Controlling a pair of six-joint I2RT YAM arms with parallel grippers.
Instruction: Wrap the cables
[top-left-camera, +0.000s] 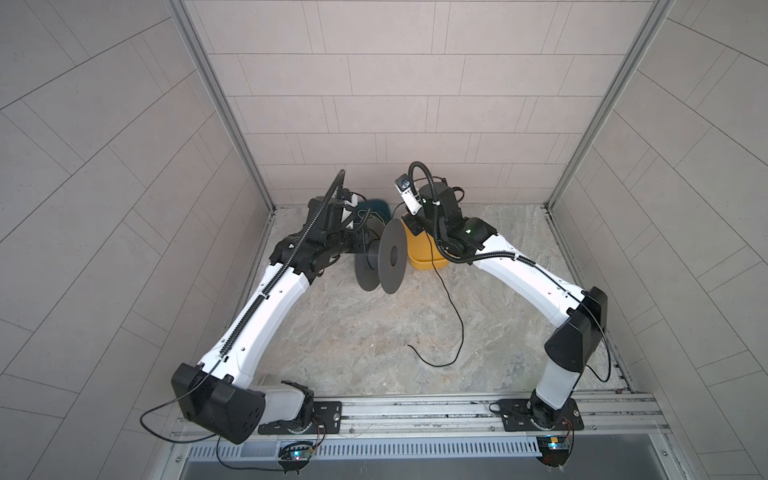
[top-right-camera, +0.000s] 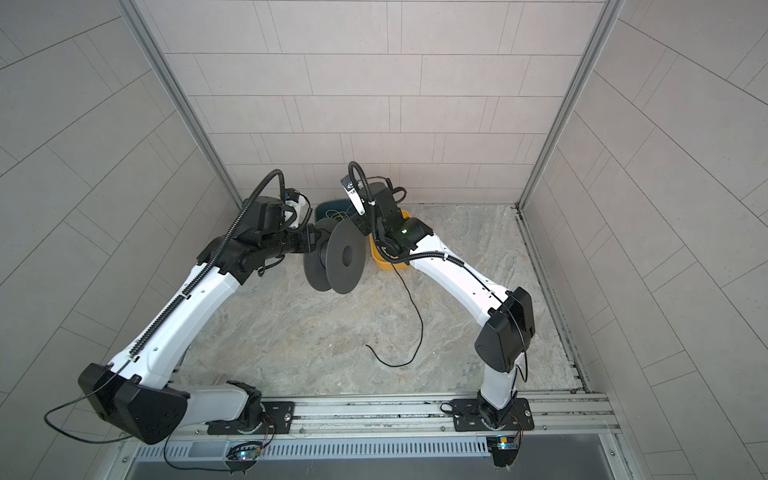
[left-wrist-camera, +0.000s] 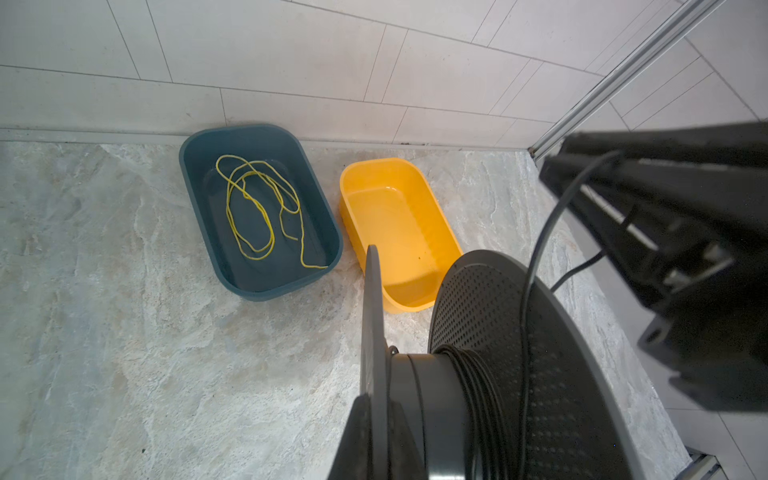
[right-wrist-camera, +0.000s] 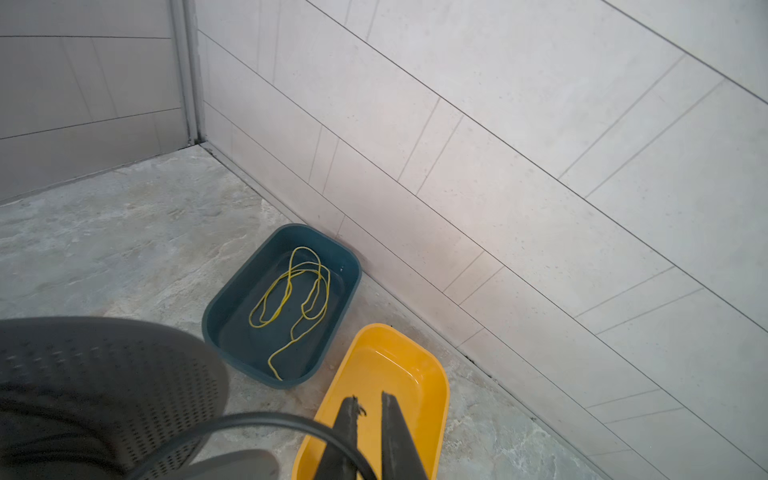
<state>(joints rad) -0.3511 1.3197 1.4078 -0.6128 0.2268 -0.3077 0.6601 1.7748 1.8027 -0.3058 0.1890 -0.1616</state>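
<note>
Closest to my wrist cameras is the dark grey spool (left-wrist-camera: 432, 386), its axle lying level and its two round flanges standing upright. My left gripper (left-wrist-camera: 376, 440) is clamped onto the thin outer flange, one finger on each face. I cannot tell whether the flange rims touch the marbled table (top-left-camera: 353, 332).

Several turns of the black cable (right-wrist-camera: 270, 417) are wound on the hub, packed against the perforated flange. From there the cable rises over that flange to my right gripper (right-wrist-camera: 370, 399), which hangs just right of the spool above the yellow bin (left-wrist-camera: 345, 195). Its jaws stand a narrow gap apart. The cable crosses in front of one finger (right-wrist-camera: 347, 419), and I cannot tell whether anything pinches it lower down.

In both top views the rest of the cable drops from the right gripper to the table and runs toward the near side. It then curls left, and its loose end lies near the centre.

Far from me, against the back wall, the teal bin (left-wrist-camera: 189, 174) sits just left of the yellow one. A loose yellow-green cord (left-wrist-camera: 266, 224) lies coiled inside it.
</note>
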